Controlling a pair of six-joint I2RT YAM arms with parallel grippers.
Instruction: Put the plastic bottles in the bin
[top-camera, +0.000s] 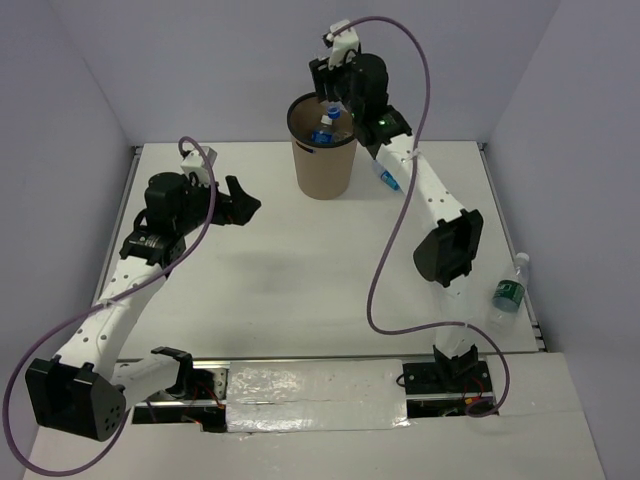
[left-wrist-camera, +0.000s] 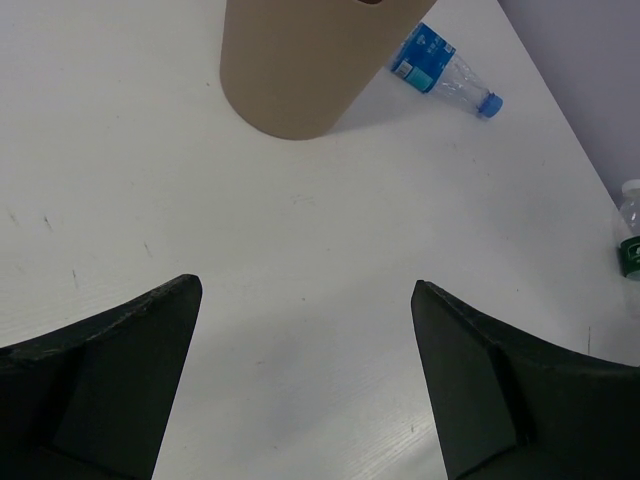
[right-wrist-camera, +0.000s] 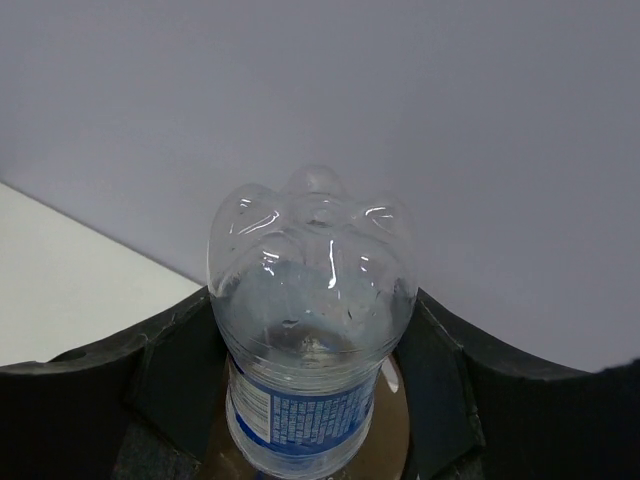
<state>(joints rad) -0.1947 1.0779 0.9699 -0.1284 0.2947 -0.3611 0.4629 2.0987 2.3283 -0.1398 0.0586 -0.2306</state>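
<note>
Releasing over the bin is the step I judge to be in hand. My right gripper (right-wrist-camera: 312, 375) is clamped on a clear held bottle (right-wrist-camera: 312, 290) with a blue label. One finger sits on each side of its body, the lobed base faces the wrist camera and the neck points down. Tan shows just beneath it, which I take for the inside of the bin (top-camera: 323, 172). From above, the gripper hangs right over the bin's mouth at the far middle of the table (top-camera: 300, 300). Blue and white shapes show inside the rim, but I cannot tell whether they are bottles lying in the bin or the neck of the one I hold.

To do this well, I would check that the bottle sits inside the black rim on every side. Then I would open the jaws wide in one move, so it drops straight and neither finger drags it sideways. It looks light and may bounce, so a low release seems safer.

My left gripper (left-wrist-camera: 305, 390) is spread wide and holds nothing, hovering over the table left of the bin. Two bottles are outside the bin: a blue-label bottle (left-wrist-camera: 440, 68) lying just beside it on the right, and a green-label bottle (top-camera: 508, 292) near the right edge, well apart.
</note>
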